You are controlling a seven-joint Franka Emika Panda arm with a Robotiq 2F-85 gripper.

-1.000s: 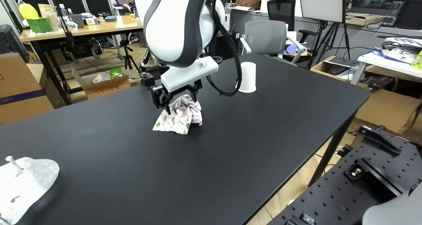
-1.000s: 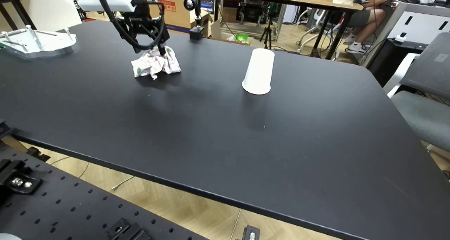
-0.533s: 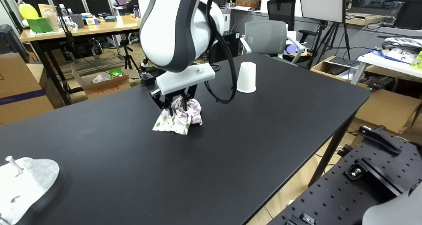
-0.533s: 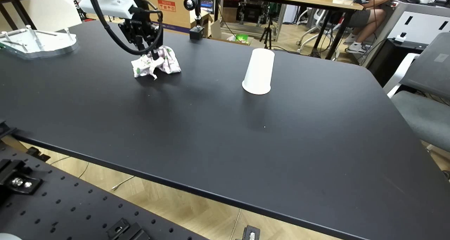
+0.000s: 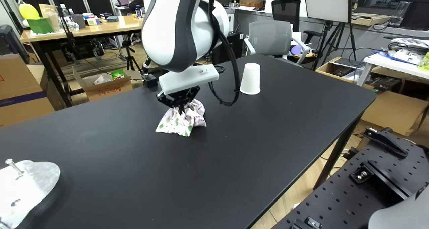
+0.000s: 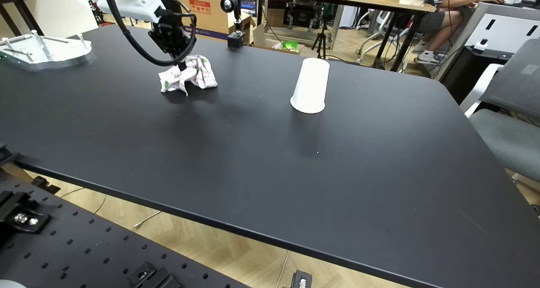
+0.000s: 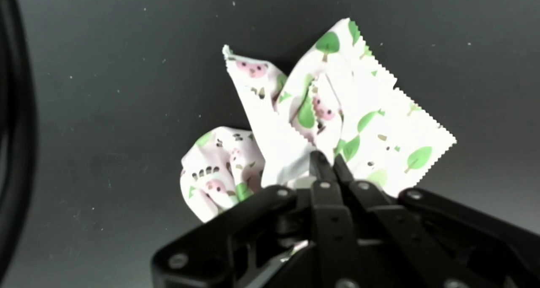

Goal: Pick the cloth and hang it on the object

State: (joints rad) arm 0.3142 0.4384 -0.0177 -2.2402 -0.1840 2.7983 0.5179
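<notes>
The cloth (image 5: 177, 124), white with green leaves and pink animal faces, lies crumpled on the dark table in both exterior views. In the wrist view the cloth (image 7: 392, 123) spreads ahead of my gripper (image 7: 329, 158), whose jaws have come together with a thin white fold between the tips. My gripper (image 5: 181, 110) points down into the middle of the heap, shut on the cloth; the bulk still rests on the tabletop. A plain white cup (image 6: 311, 86) stands upside down, well apart from the cloth. Whether this cup is the task's object I cannot tell.
A pale board with upright metal pegs (image 6: 46, 47) lies on the table, on the opposite side of the cloth from the cup. A black mount (image 6: 235, 39) stands at the table's edge near the gripper. Black cables (image 5: 231, 64) loop beside the wrist.
The gripper has come slightly down into the cloth, and its fingers, wide apart a second ago, have closed on a fold. The cloth has barely shifted; the cup has stayed put.
</notes>
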